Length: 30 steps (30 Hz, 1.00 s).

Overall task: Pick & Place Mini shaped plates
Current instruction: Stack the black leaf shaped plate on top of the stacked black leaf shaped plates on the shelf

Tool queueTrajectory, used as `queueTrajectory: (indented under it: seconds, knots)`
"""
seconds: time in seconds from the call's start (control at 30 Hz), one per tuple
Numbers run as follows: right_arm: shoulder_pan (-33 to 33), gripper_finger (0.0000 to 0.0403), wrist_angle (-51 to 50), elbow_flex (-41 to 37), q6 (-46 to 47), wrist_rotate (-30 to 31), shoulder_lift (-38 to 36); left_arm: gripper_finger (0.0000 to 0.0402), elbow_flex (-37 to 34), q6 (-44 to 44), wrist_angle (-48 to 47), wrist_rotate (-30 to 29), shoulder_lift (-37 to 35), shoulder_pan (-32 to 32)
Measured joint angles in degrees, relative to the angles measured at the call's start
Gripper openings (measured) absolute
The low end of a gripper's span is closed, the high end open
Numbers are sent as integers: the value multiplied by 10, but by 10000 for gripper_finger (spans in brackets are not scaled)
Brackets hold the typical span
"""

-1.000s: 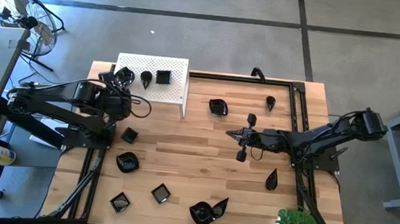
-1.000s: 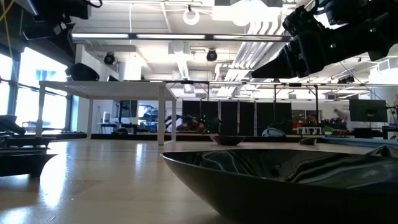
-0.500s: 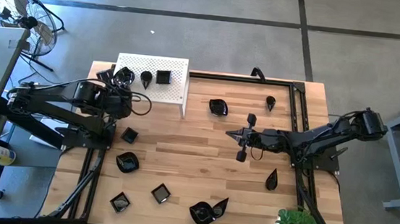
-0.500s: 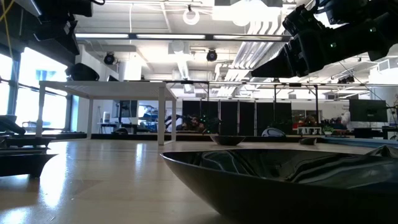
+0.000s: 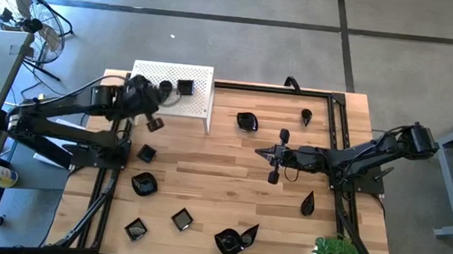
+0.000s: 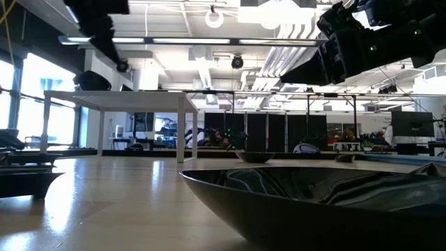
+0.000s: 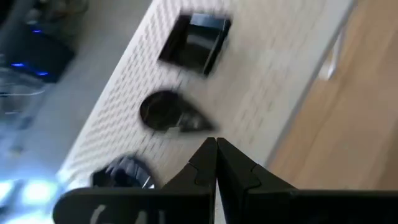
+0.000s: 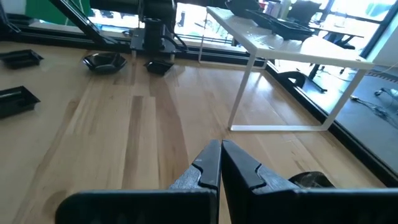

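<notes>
From above we see the left end effector (image 5: pixel 154 124) at the near edge of the white stand (image 5: pixel 198 100), which carries a square plate (image 5: pixel 185 88) and a teardrop plate (image 5: pixel 165 89), while the right end effector (image 5: pixel 260 151) hovers over the middle of the worktop (image 5: pixel 221 184), where more black mini plates (image 5: pixel 144 184) lie scattered. Through the left wrist we see its fingers (image 7: pixel 205 163) pressed together and empty above the stand, with three plates on it. Through the right wrist we find its fingers (image 8: pixel 211 167) likewise closed on nothing above bare wood.

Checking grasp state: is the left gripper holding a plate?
No. In the left wrist view the left gripper is shut on nothing above the white stand.
</notes>
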Motion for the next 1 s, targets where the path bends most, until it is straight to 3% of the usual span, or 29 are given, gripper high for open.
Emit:
queueTrajectory:
  seconds: [0.1,0.37,0.57,1.0]
  knots:
    - [0,1,0,0,4,-11,0,0,0,-18,44,38,0,46]
    - [0,2,4,0,4,-22,0,0,0,-112,8,52,-21,138]
    - [0,2,4,0,4,-23,0,0,-42,-117,5,72,-23,145]
    - [0,1,6,0,8,-25,0,0,-66,-127,11,30,-30,145]
